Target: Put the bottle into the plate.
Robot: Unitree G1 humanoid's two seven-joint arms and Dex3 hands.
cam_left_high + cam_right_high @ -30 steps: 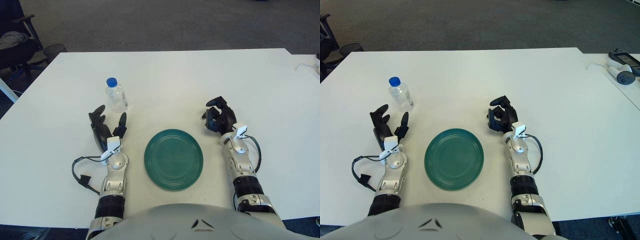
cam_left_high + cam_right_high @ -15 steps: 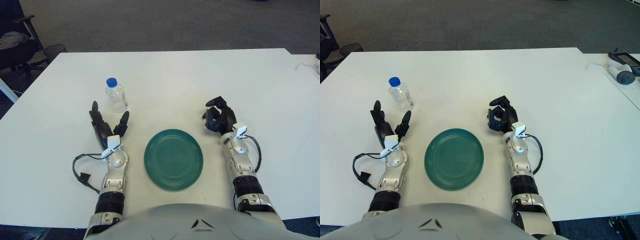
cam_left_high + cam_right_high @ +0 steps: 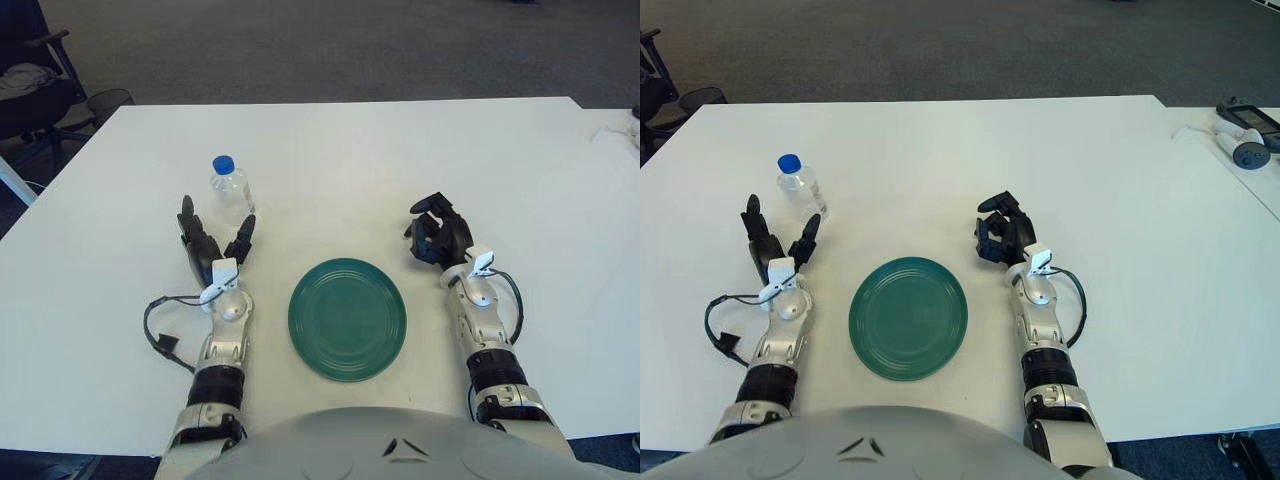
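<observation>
Bottle (image 3: 231, 190), a small clear one with a blue cap, stands upright on the white table (image 3: 330, 150), up and to the left of the green plate (image 3: 347, 318) and apart from it. Left hand (image 3: 211, 250) sits just below the bottle with its fingers (image 3: 243, 239) spread wide and pointing toward it, holding nothing; the opening faces the bottle, which looks like a set-up for a side grasp around the body. No finger touches the bottle yet as far as I can tell. Right hand (image 3: 438, 236) shows to the right of the plate, fingers curled in and empty, out of the way of the route from bottle to plate. The plate lies bare between the two arms, within reach of the left one, so the placing should be a short carry down and right
</observation>
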